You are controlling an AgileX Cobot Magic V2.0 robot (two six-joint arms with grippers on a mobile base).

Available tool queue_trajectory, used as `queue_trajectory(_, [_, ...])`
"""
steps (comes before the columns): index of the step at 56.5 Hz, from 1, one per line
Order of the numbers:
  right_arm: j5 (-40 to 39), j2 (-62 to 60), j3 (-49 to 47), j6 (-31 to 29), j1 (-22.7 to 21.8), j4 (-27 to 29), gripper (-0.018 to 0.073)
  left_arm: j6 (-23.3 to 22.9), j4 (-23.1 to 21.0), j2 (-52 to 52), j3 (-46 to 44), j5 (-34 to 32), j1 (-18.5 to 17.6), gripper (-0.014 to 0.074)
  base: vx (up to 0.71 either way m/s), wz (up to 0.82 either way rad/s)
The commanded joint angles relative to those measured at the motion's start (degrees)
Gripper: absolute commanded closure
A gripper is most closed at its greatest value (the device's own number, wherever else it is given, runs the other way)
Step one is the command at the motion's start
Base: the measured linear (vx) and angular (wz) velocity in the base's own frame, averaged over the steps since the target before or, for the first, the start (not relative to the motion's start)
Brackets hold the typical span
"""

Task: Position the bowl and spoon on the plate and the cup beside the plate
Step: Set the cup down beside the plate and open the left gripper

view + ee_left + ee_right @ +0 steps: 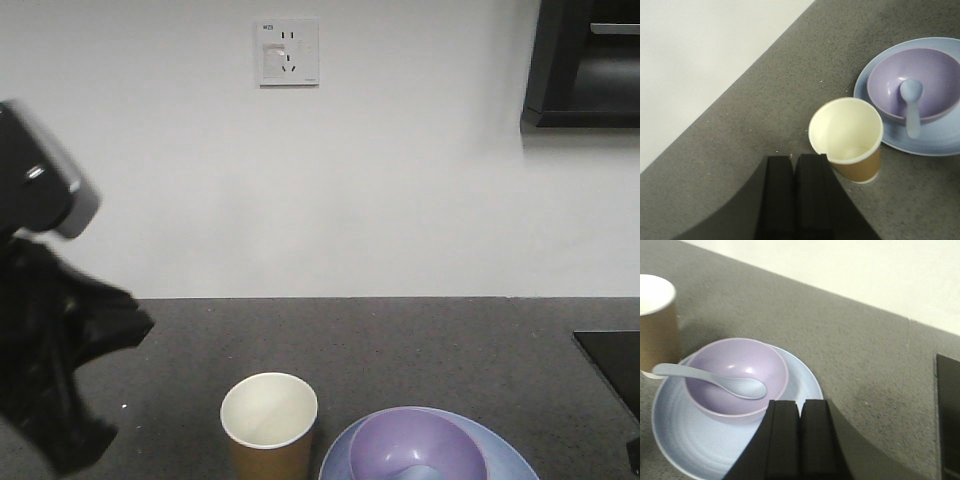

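Lavender bowl (pixel 737 375) and spoon (pixel 715 381) sit on the plate (pixel 800 385), cup (pixel 847 137) beside; both my pincers (pixel 795 165) (pixel 800 410) look closed, empty—seemingly done.

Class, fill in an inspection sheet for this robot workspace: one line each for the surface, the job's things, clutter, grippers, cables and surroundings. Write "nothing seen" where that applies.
Surface: dark grey speckled counter, flat, running up to a white wall.
Job's things: purple bowl sits on the pale blue plate; blue spoon lies in the bowl, handle over the rim; brown paper cup stands upright beside the plate, looks empty.
Clutter: nothing seen.
Grippers: left gripper shut, empty, near the cup; right gripper shut, empty, held high, clear of the plate.
Cables: nothing seen.
Surroundings: wall socket; dark cabinet upper right; black panel on the counter at right.
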Motion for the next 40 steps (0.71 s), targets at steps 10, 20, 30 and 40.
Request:
queue_trajectory(10, [-11.3,-11.2,11.0,-7.5,-0.2,12.6,0.0568,-10.7,0.1,-21.1,27.0,-21.7,-0.3,0.06,0.0,0.0])
queue_trajectory(20, [-13.8,-13.3,13.8,-7.3,-0.2,13.2,0.0568,-12.8,0.1,-28.1,35.1,-26.6,-0.3,0.06,0.0,0.0])
queue_trajectory(30, [-13.6,-13.3,13.8,-7.3,-0.2,13.3,0.0568,-12.8,0.1,-29.5,36.0,-25.5,-0.3,0.06,0.0,0.0])
queue_trajectory(40, [-13.6,-13.3,13.8,-7.3,-0.2,13.3,0.0568,-12.8,0.1,-29.5,36.0,-25.5,-0.3,0.06,0.0,0.0])
